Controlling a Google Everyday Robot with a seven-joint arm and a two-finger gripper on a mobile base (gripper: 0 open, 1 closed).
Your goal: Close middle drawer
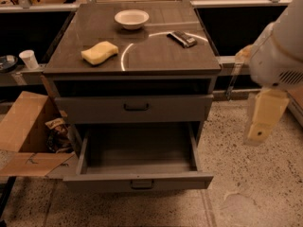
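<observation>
While the middle drawer juts out, the pincer hangs well clear of its edge, opening indiscernible.

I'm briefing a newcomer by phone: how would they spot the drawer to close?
Find the grey cabinet topped by a yellow sponge and a white bowl, left of where the tool hangs in the air. Under its pushed-in, taller-fronted top drawer, the middle drawer is the only one pulled out: empty, with a low front panel.
</observation>
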